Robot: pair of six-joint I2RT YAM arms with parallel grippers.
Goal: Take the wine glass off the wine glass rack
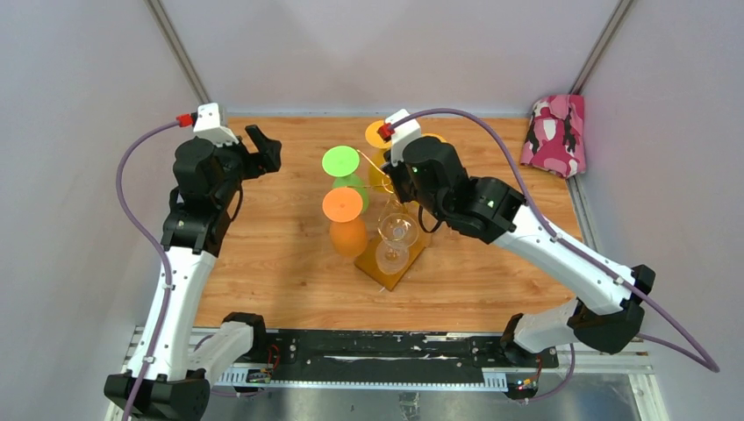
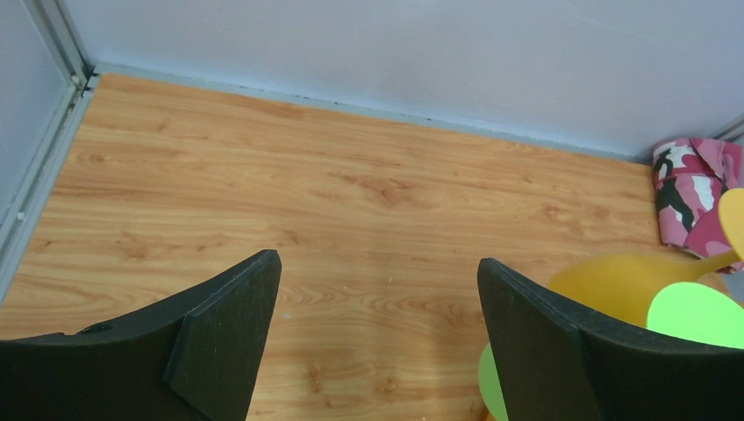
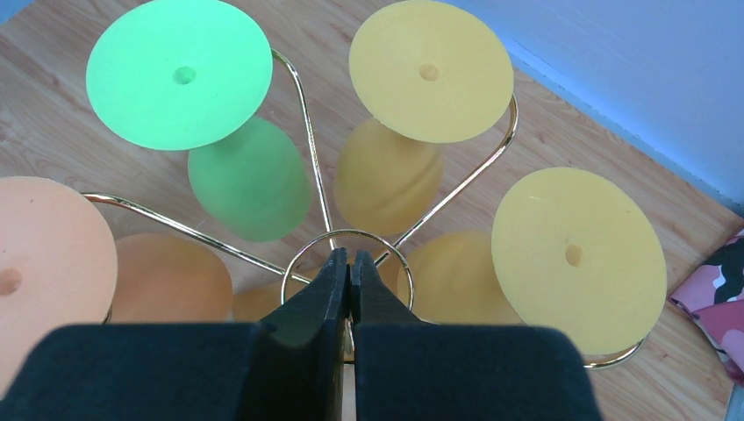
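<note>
Wine glass rack (image 1: 392, 268): stands mid-table on its amber wooden base, gold wire arms fanning from a central ring. Glasses hang bowl-down, feet on top.

Right gripper (image 3: 349, 260): fingers pressed fully together, tips at the rack's central ring. Whether wire is pinched between them cannot be told.

Left gripper (image 1: 264, 146): jaws spread wide, holding nothing, raised over bare table (image 1: 263, 281) at the far left, well apart from the rack.

Top view only: one clear glass hangs on the near side over the base. The green glass (image 1: 340, 161) and the orange glass (image 1: 342, 204) hang on the left side, and a yellow glass (image 1: 377, 133) at the far side is partly hidden by the right wrist.

Right wrist view only: a second yellow glass (image 3: 577, 256) to the right of the ring, and the wire loops cradling each stem.

Left wrist view: a yellow glass and parts of the green one towards its right edge.

Surface: light wood-grain table. Pale grey walls enclose it, with metal frame posts in the far corners. A pink camouflage cloth (image 1: 554, 132) lies bunched in the far right corner.
</note>
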